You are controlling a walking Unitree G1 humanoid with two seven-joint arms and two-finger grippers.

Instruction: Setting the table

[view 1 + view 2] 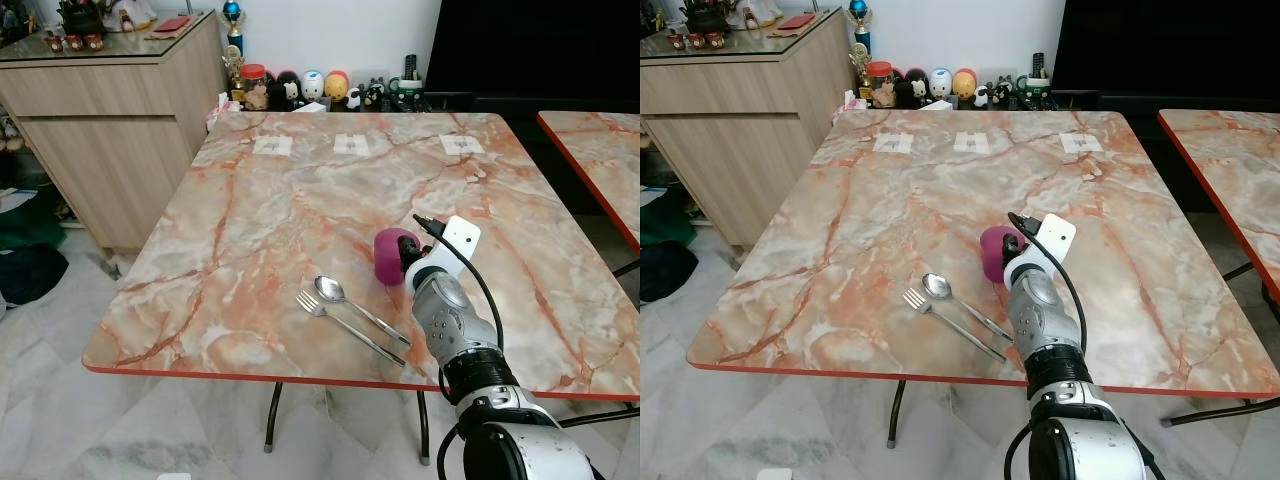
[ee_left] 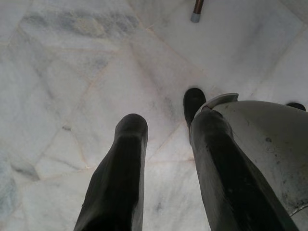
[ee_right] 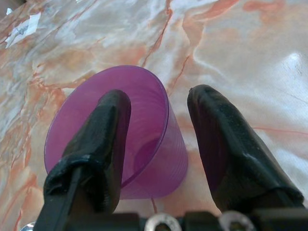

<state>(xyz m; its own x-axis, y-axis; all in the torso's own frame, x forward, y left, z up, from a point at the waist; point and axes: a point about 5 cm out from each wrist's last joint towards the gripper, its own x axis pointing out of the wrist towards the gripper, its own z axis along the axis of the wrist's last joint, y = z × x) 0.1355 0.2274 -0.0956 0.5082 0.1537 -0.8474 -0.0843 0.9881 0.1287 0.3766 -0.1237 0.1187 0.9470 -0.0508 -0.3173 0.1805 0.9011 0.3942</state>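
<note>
The left pincer (image 2: 163, 159) hangs idle over the pale floor (image 2: 72, 72), its two black fingers apart and holding nothing, well away from the work. On the table (image 1: 250, 220), toward the near edge and a little right of its middle, a fork (image 1: 345, 325) and a spoon (image 1: 355, 305) lie side by side, close together, their heads pointing to the far left and their handles running toward the near right corner. Right of the spoon's head, and a little farther from the near edge, stands the purple cup (image 1: 395, 255), upright with its mouth up. The right pincer (image 3: 159, 144) is at that cup, reaching from the near edge: one finger (image 3: 98, 144) dips inside the cup's mouth against the wall, the other finger (image 3: 231, 144) stands outside it with a visible gap to the cup, so the pincer straddles the wall but is released, not clamped. The cup therefore lies straight ahead of the right pincer, along its fingers, and the right arm is plainly the nearer one. Judging by this, the cup is being either set down or about to be pinched by its rim; which, I cannot tell.
</note>
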